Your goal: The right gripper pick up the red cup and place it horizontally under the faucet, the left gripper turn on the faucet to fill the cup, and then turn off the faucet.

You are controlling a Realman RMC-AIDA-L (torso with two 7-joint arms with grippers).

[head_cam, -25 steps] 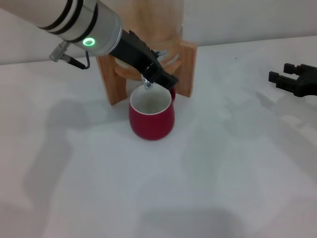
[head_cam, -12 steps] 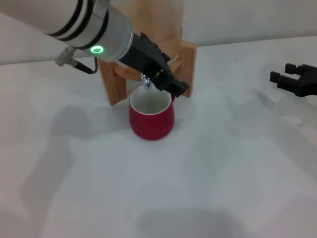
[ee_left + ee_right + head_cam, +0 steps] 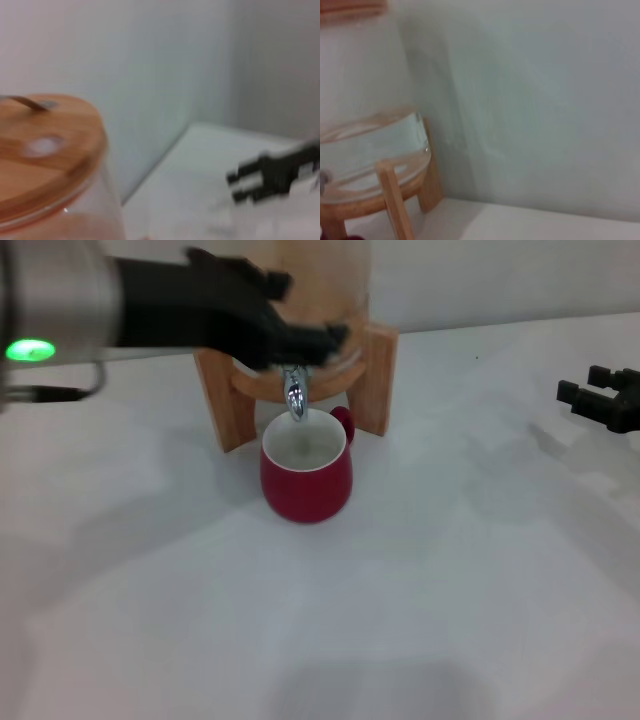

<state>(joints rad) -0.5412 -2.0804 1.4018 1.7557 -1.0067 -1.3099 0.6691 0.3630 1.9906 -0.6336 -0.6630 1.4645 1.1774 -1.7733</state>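
The red cup [image 3: 305, 480] stands upright on the white table, its white inside facing up and its handle [image 3: 343, 423] turned toward the back right. Directly over its mouth hangs the chrome faucet [image 3: 294, 400] of the clear dispenser in the wooden stand [image 3: 222, 405]. My left gripper [image 3: 312, 332] is a blurred black claw reaching in from the left, across the jar front just above the faucet. The right gripper [image 3: 592, 392] rests low at the far right edge, open and holding nothing, well away from the cup; it also shows in the left wrist view [image 3: 250, 182].
The dispenser's wooden lid [image 3: 45, 150] and glass jar [image 3: 365, 145] rise behind the cup. A pale wall [image 3: 545, 100] runs close behind the stand. White tabletop [image 3: 400, 620] stretches in front of and to the right of the cup.
My left arm has swung up and to the left; its claw has lifted off the faucet's side and now lies across the jar above it. The right gripper drifted slightly right.
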